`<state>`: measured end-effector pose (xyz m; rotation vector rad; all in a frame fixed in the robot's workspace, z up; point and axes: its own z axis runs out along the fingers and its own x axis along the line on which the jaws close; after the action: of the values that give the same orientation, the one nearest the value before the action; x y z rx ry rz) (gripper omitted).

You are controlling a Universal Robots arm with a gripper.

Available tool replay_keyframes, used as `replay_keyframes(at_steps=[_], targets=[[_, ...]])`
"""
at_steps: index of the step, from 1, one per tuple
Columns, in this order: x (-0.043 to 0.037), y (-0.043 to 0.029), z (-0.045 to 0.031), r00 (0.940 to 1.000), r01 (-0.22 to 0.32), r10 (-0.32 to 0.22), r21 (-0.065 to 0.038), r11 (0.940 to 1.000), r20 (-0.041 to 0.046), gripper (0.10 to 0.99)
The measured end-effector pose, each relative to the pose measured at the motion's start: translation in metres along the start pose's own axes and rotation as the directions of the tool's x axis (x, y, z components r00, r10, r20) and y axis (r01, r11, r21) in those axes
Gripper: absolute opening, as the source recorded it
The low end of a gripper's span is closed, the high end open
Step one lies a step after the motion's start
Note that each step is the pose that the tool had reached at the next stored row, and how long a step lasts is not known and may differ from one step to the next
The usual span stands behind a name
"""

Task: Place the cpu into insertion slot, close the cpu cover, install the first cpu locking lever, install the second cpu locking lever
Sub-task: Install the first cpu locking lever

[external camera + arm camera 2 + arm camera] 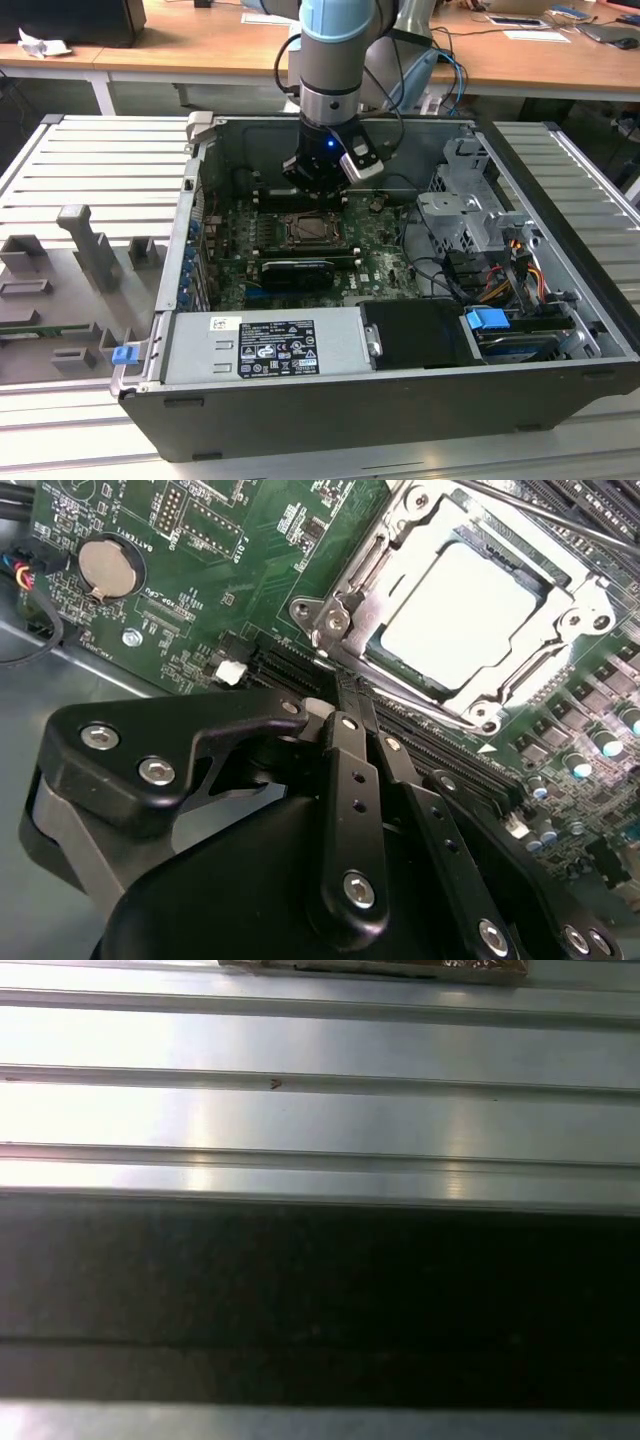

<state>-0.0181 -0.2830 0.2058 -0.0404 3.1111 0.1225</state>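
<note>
The small flat square cpu with its pale silver-beige metal face lies seated in the insertion slot, the square socket recess on the green motherboard. The thin silver-grey metal cpu cover, a frame plate with a large central window, lies flat down over the chip, its window showing the pale face. In the second wrist view the socket sits just beyond the tips of the black gripper, with the chip itself a little further off, apart from the fingers.

The two slim black fingers lie pressed side by side, closed with no gap visible between them, and nothing is clamped there. Their tips reach the near edge of the socket frame, beside a thin metal lever rod that runs along that edge; whether they actually touch the rod cannot be told.

In the exterior view the arm's silver and pale blue wrist hangs down into the open dark grey computer case, with the gripper just above the far edge of the socket. The case lies on a ribbed aluminium table. The first wrist view shows the ribbed aluminium surface and a dark band beside it.
</note>
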Motion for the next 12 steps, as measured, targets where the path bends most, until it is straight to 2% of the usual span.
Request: replay_keyframes(at_steps=[6, 12], targets=[[0.0001, -0.0004, 0.0033, 1.0000, 0.000, 0.000, 0.011, 0.9999, -0.0005, 0.106], [0.0000, -0.0003, 0.0043, 1.0000, 0.000, 0.000, 0.013, 0.9999, -0.0002, 0.106]])
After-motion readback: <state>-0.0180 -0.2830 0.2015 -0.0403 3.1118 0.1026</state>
